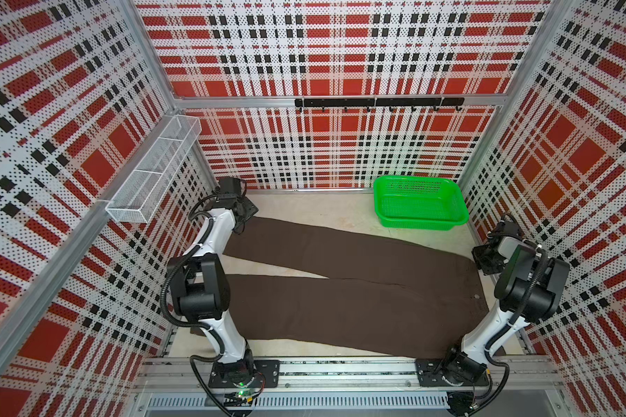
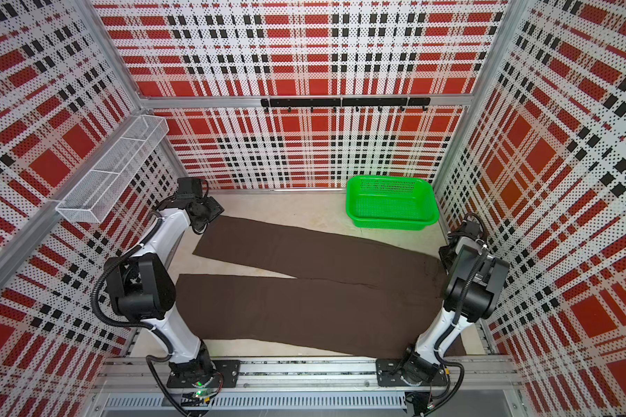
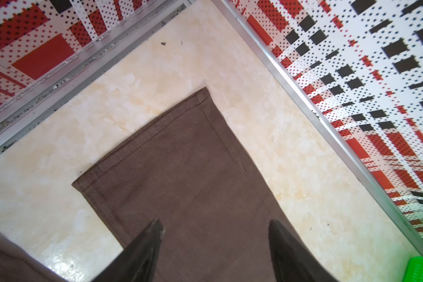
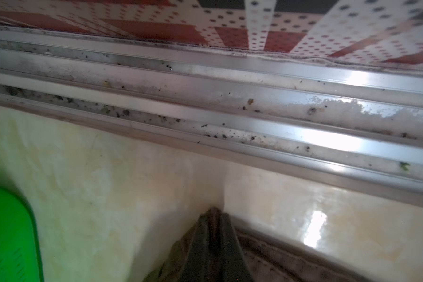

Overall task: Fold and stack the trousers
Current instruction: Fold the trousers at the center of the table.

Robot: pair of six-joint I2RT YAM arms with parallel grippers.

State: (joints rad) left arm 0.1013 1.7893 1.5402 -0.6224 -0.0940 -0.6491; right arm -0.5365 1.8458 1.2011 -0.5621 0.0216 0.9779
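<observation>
Enclosure: red, black and white plaid perforated walls on three sides. A wire shelf hangs at left of a top view, a hook rail along the back.

Surface: pale marbled table, glossy, with specks of grit in its edge channels.

The trousers lie flat and unfolded across the middle in both top views. The waist is at right and the legs splay leftward with bare table between them. A green basket stands upper right, apart from the cloth.

Left gripper: jaws apart, poised over the upper leg just inside its hem, nothing held.

Right gripper: jaws closed, and cloth bunches on either side of them, so I read it as pinching the waist's far corner.

Step, by my judgement: the first fold is only being set up. Next you need the left jaws down and closed on the hem. Then lift both ends together and carry the upper leg over the lower one, keeping the cloth taut so it does not sag or crease.
</observation>
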